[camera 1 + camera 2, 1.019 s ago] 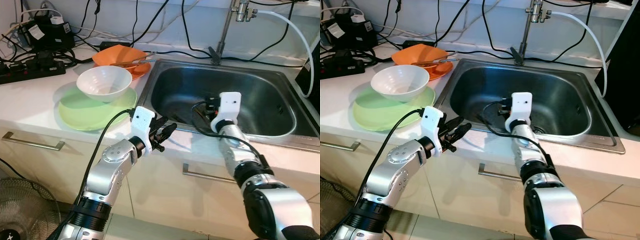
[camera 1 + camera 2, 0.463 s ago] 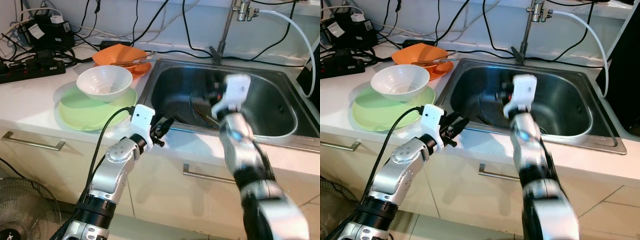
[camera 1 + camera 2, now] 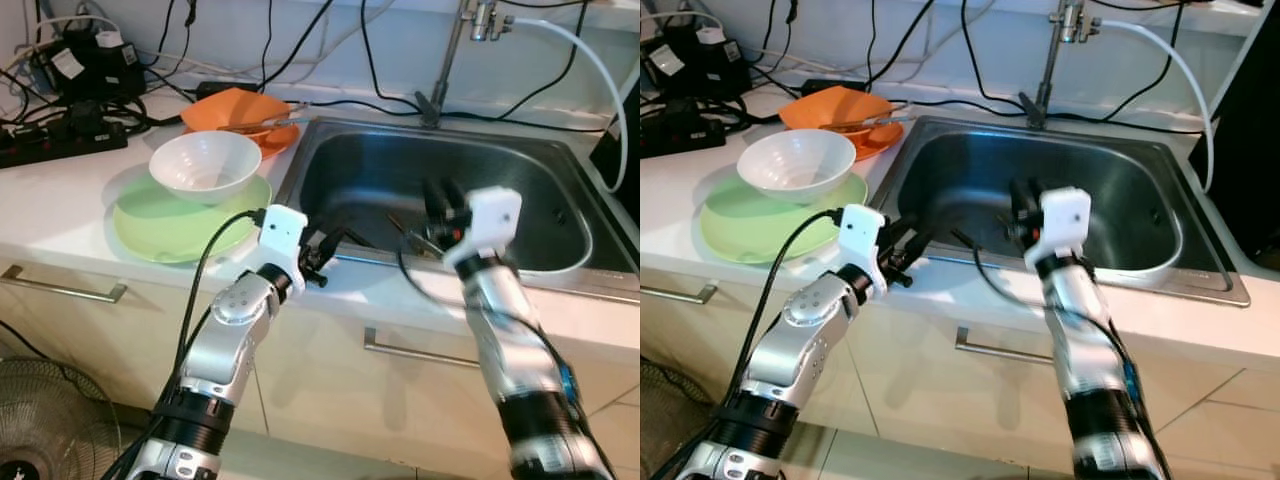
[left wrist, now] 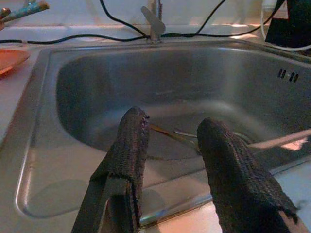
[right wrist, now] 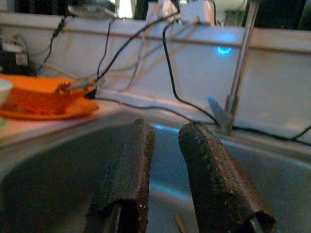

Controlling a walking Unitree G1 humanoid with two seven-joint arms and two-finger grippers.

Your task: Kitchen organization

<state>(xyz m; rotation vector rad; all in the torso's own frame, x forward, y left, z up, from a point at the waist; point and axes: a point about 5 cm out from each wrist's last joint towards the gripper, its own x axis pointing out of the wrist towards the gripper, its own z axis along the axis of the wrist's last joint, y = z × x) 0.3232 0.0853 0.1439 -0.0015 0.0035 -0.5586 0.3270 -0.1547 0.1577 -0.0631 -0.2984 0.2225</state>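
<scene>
A white kitchen desk (image 3: 60, 200): the left end effector (image 3: 322, 258), fingers apart, hovers at the steel sink (image 3: 560, 262)'s front rim; the right end effector (image 3: 441, 203), fingers slightly parted and empty, hangs above utensils (image 4: 177, 137) in the basin.

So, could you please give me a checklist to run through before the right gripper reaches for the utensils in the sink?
1. Right gripper over the sink: ok, it is above the basin.
2. Right gripper empty and open: ok, there is a gap between its fingers and nothing in it.
3. Utensils visible on the sink bottom: ok, though what kind they are cannot be told.
4. Left gripper out of the way: ok, it is at the sink's front left rim, open and empty.
5. Bowl and plate away from the arms: ok, on the counter to the left.
</scene>
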